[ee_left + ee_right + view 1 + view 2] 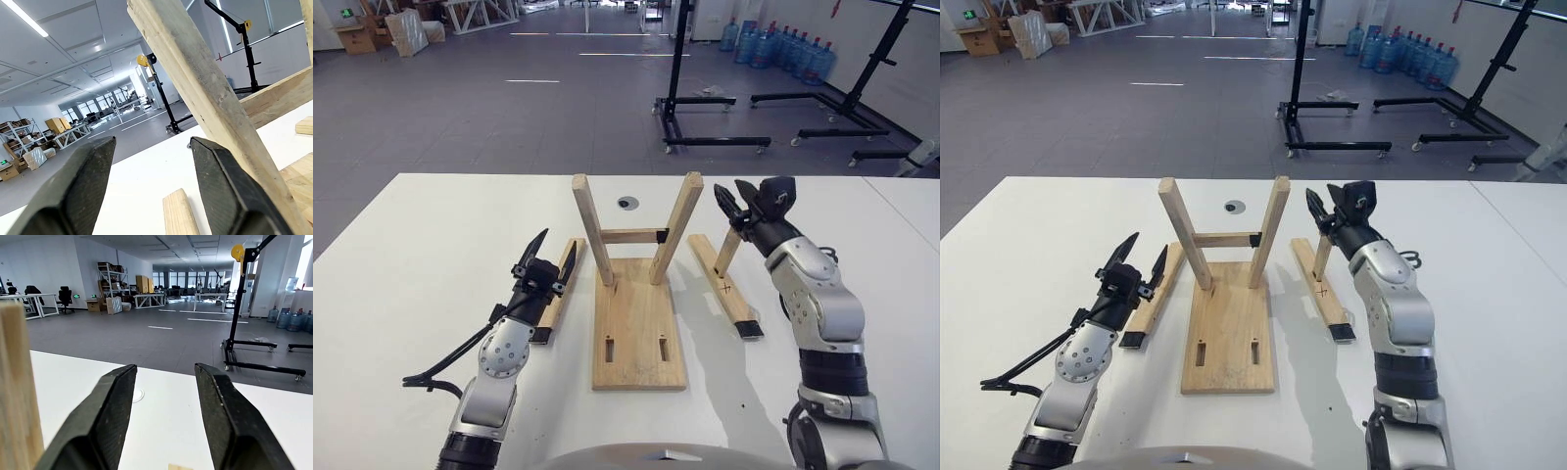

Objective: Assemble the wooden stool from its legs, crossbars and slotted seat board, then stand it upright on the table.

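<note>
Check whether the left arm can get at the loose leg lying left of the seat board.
Probably yes. The left gripper is open over the far end of that loose leg, which lies flat on the table beside the seat board with nothing in between.

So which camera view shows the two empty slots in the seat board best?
The left eye view: the whole seat board lies unobstructed, both slots plain. The right eye view shows the same. The left wrist view catches perhaps a corner.

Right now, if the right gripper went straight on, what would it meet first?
From the right gripper, likely nothing but open air above the table and past its far edge, though depth is unclear; the upright leg stands off its line.
</note>
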`<state>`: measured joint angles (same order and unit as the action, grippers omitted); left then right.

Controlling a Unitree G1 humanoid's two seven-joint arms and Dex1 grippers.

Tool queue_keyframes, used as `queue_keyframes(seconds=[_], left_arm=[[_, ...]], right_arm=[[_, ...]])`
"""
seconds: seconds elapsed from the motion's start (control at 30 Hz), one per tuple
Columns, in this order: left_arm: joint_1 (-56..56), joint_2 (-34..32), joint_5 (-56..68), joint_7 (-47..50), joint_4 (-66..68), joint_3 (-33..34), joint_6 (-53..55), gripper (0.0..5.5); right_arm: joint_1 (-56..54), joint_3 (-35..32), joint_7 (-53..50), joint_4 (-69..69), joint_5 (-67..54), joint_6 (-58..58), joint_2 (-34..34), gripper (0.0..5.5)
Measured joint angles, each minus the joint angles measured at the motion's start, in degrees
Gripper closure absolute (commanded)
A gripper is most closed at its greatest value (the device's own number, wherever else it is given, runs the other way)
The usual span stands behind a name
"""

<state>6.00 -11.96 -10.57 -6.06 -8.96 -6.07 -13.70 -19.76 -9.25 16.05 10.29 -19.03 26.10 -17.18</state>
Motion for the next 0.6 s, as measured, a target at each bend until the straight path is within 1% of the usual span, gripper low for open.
queue_keyframes(seconds=[0.2, 0.4, 0.5, 0.57, 0.6], left_arm=[[-0.1, 0.3, 0.0, 0.3, 0.5, 0.0, -0.3, 2.72], [-0.1, 0.3, -0.1, 0.5, 0.8, 0.0, -0.6, 2.72], [-0.1, 0.3, -0.4, 0.6, 0.9, -0.1, -0.7, 2.72], [-0.3, 0.4, -0.5, 0.5, 1.2, -0.3, -0.8, 2.72], [-0.6, 0.4, -0.5, 0.4, 1.3, -0.5, -0.8, 2.72]], right_arm=[[-5.6, -1.7, -0.1, -4.0, 0.1, -1.6, -1.5, 3.34], [-6.8, -1.6, -0.1, -4.6, 0.2, -2.5, -1.6, 3.34], [-6.5, 2.0, 1.5, -9.0, 3.8, -4.0, -2.5, 3.34], [-4.9, 8.1, 3.9, -14.6, 7.7, -3.7, -3.9, 3.34], [-5.0, 9.2, 4.3, -15.3, 8.2, -3.8, -4.0, 3.34]])
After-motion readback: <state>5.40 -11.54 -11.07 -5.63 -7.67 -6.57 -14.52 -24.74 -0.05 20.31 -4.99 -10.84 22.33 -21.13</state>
